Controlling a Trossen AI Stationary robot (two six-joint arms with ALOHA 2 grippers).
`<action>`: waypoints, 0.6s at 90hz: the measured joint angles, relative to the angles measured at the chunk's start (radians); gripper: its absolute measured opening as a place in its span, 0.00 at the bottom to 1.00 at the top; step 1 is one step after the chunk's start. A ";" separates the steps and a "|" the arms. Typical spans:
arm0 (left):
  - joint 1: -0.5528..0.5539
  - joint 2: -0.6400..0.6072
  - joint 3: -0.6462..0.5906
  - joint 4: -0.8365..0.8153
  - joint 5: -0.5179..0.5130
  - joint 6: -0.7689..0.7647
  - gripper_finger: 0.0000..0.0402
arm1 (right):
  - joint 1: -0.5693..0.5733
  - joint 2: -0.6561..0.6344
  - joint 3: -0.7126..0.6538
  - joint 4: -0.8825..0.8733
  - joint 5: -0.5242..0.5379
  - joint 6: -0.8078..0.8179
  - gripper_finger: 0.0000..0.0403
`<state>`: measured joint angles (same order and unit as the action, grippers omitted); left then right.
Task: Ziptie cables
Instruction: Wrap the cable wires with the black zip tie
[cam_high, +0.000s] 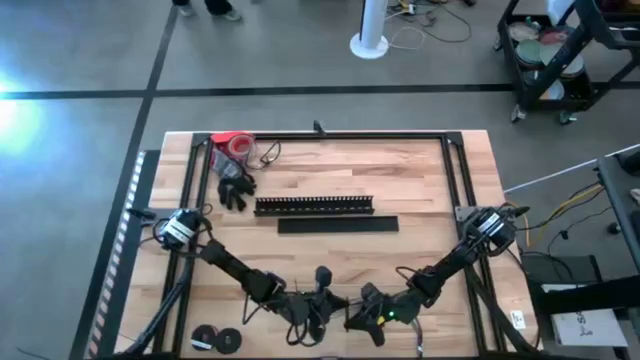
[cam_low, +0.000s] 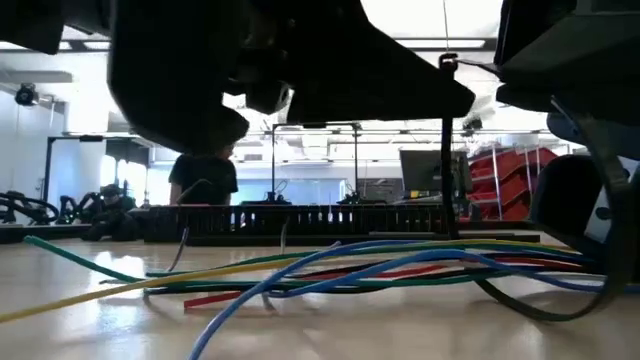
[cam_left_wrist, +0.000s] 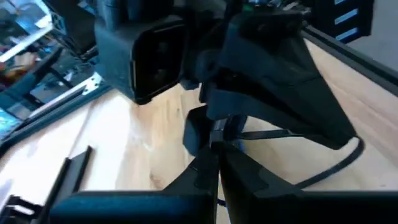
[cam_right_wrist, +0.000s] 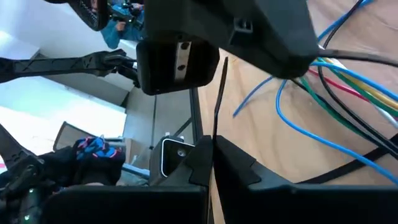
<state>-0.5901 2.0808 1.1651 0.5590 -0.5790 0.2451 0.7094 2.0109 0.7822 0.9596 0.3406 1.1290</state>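
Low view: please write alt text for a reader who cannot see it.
Colored cables, blue, green, yellow and red, lie across the wooden table close to the camera. Dark robot parts fill the top, and a slotted black bar stands behind before a bright workshop.

Even overhead light falls across the wooden table, while a bright glare burns on the floor at the left edge. From table height, ceiling lights and pale windows backlight the scene, turning the arms into near-black silhouettes; the coloured cables close to the lens are soft, and the room behind is sharper. Both wrist views are blurred up close, their dark housings underexposed against the bright wood.
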 joint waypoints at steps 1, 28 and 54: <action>0.000 0.000 0.000 -0.001 0.000 0.001 0.00 | 0.000 0.000 0.000 0.000 0.000 0.000 0.00; -0.005 -0.001 0.005 0.000 0.001 0.005 0.00 | 0.000 0.000 0.000 0.005 0.024 -0.007 0.00; -0.006 -0.001 0.005 0.000 0.000 0.000 0.00 | 0.000 0.000 -0.001 0.016 0.050 -0.022 0.00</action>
<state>-0.5958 2.0796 1.1698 0.5587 -0.5792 0.2448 0.7094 2.0111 0.7811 0.9752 0.3910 1.1069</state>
